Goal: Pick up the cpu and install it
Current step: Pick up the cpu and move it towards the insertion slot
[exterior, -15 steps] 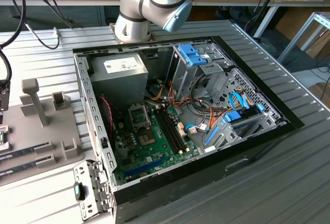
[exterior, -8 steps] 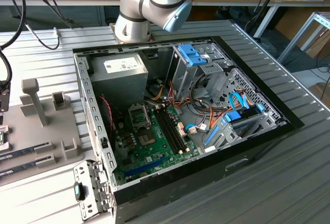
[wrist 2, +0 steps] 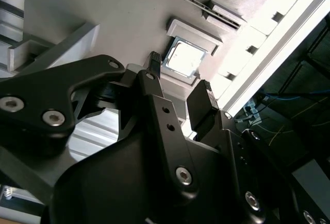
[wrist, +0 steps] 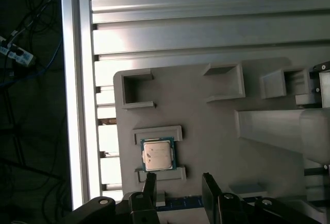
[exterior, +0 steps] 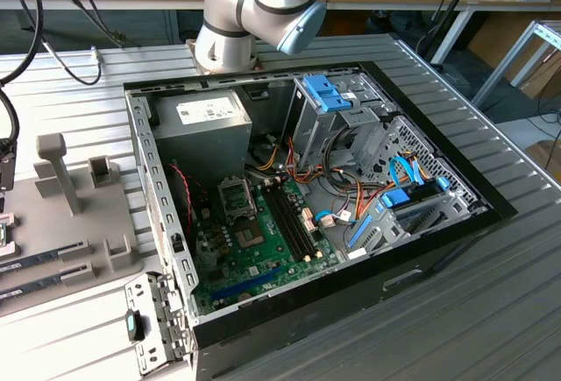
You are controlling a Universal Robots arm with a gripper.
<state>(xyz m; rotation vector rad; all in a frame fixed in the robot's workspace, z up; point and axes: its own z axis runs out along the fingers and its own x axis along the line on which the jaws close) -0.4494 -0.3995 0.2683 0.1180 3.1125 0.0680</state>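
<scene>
The task stands at its start: the small flat square cpu [wrist: 158, 154] with a shiny silver metal top has not yet been picked up. In both wrist views it lies flat in its seat on the pale grey moulded fixture plate [wrist: 206, 131], framed by 2 low grey ledges [wrist: 157, 130], 1 on each of 2 opposite sides. That seat is close to the plate's edge that runs along the rim of the ribbed aluminium table [wrist: 206, 23]. In the exterior view the open black computer case [exterior: 140, 162] sits on the same table, with the green motherboard [exterior: 254, 263] on its floor and the square metal-framed socket [exterior: 237, 195] near the middle of the board. I cannot tell from here whether the socket frame is raised, but no chip shows in it, so I judge both the pick and the install as left to do. The black 2-fingered gripper [wrist: 179, 188] hangs above the plate with its jaws partly open and nothing between them. Its dark ribbed fingers [wrist: 149, 183] touch neither the chip nor the ledges. In the first wrist view 1 fingertip appears just beside the cpu's seat while the other stands well apart over bare plate, so the jaws do not yet straddle the chip.
</scene>
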